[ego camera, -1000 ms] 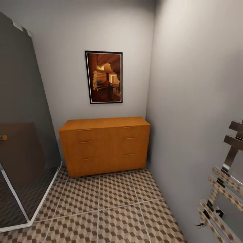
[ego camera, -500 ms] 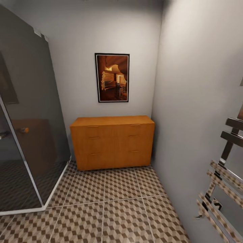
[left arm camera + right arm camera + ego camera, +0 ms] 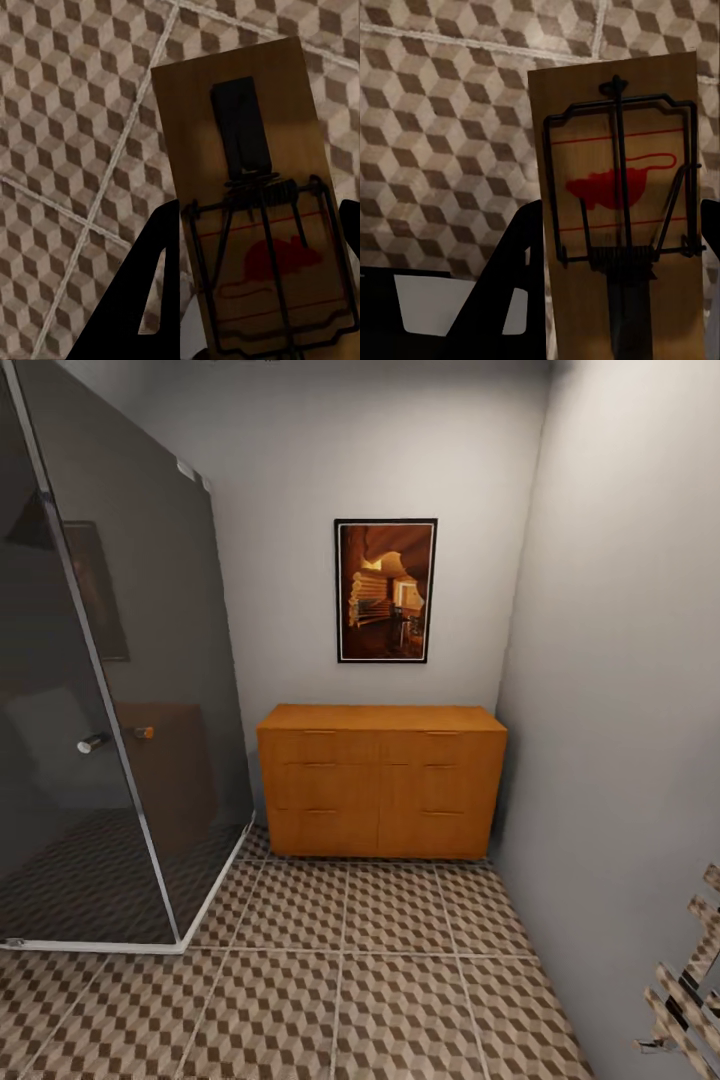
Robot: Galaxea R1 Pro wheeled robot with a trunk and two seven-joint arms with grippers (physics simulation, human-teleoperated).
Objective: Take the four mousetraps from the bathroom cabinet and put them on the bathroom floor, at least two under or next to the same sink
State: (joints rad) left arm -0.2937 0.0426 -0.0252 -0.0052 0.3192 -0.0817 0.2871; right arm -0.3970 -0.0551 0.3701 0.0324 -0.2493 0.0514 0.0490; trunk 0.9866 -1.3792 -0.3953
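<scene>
The bathroom floor [image 3: 380, 980], tiled in brown, beige and white cubes, runs from the near edge to the far wall, with a dark glass shower enclosure [image 3: 120, 690] on the left and a grey wall on the right. Against the far wall stands the cabinet [image 3: 382, 780], all its drawer fronts flush, below a framed picture [image 3: 385, 590]. At the near right a chrome towel rail [image 3: 688, 980] shows. In the left wrist view the left claw [image 3: 259, 300] is clamped on a mousetrap [image 3: 251, 187], dark fingers pressing its long edges, held above the tiles. In the right wrist view the right claw [image 3: 622, 285] grips a second mousetrap [image 3: 619, 187] the same way. Each trap looks like a light, stiff wooden board; the wire spring and bar seem delicate and liable to snag, so the bare long edges are probably the safest hold.
</scene>
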